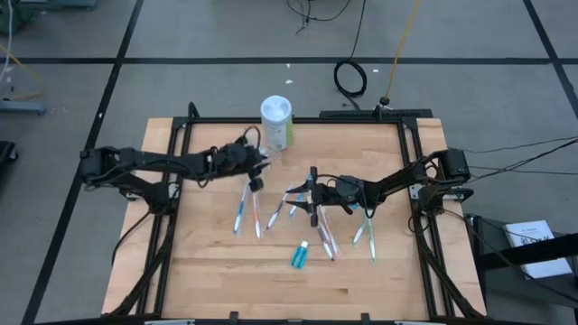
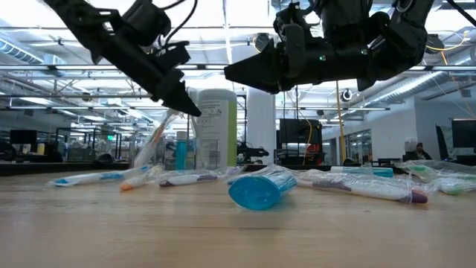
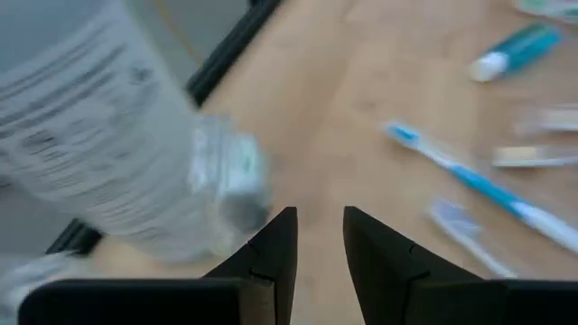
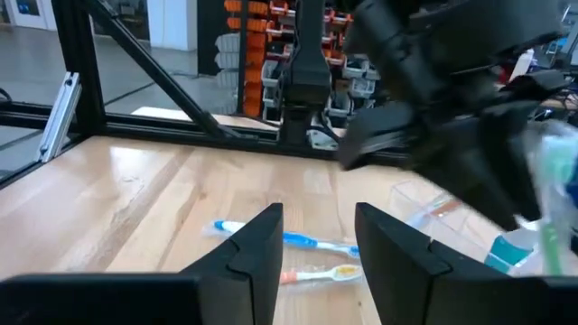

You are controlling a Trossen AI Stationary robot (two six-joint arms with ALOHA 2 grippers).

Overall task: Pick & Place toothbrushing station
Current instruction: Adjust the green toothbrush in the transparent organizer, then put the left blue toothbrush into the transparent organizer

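Nearest in the low view, a teal bottle is seen lying on the wooden surface, its round end turned toward the camera. From above, the same bottle is found toward the near edge, apart from both arms.

Behind it, slim toothbrushes are scattered flat across the middle of the surface. One pair lies on the left half, a second cluster lies beneath the right arm, and two more lie further right. A blue-handled toothbrush is shown in the left wrist view, and a blue one with a pale one just beside it shows in the right wrist view.

The right gripper is held above the middle of the surface, over the central cluster; its fingers are seen parted, with nothing between them.

The left gripper is held further back, just beside a small clear cup that stands at the foot of the canister with toothbrushes leaning in it. Its fingers are seen slightly apart, with only bare wood in the gap.

A white-capped canister with a green label is seen upright at the far edge.
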